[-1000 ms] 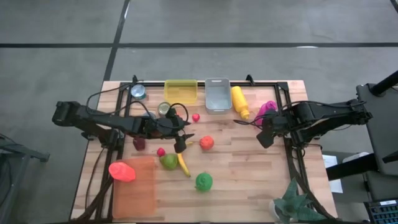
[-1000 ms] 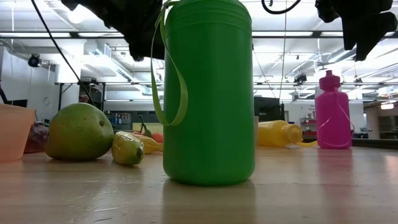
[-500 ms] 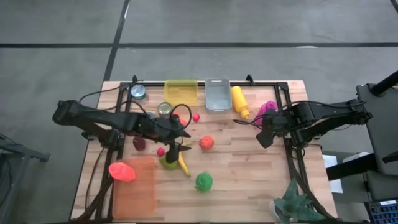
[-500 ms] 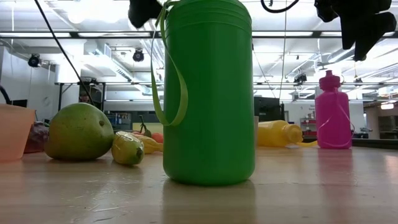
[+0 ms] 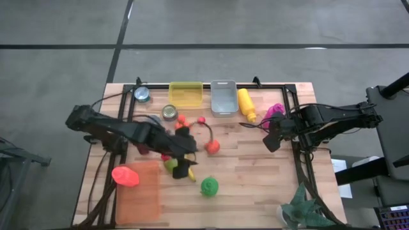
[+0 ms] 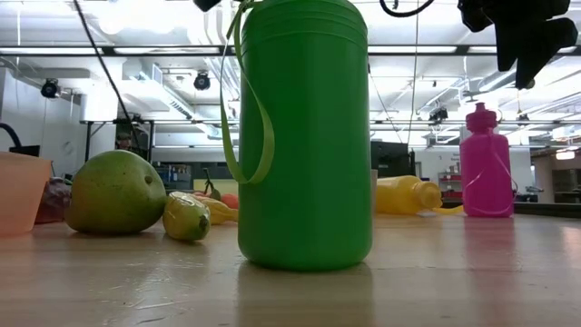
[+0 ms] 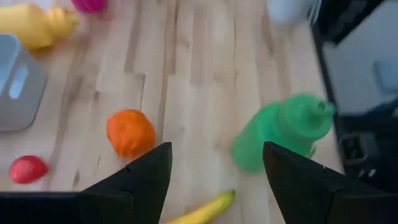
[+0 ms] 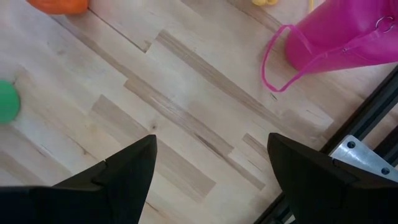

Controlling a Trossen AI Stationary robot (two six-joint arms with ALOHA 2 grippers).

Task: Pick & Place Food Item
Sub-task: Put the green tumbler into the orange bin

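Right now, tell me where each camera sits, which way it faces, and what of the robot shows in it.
High view: above the table, facing straight down; both arms show, left hand over the banana, right hand at the right edge.
Low view: at tabletop height, facing level into the room; only dark arm parts show at the top.
Left wrist view: on the left arm, facing down past its open fingers.
Right wrist view: on the right arm, facing down past its open fingers.
Shared: the green bottle appears in all four views.
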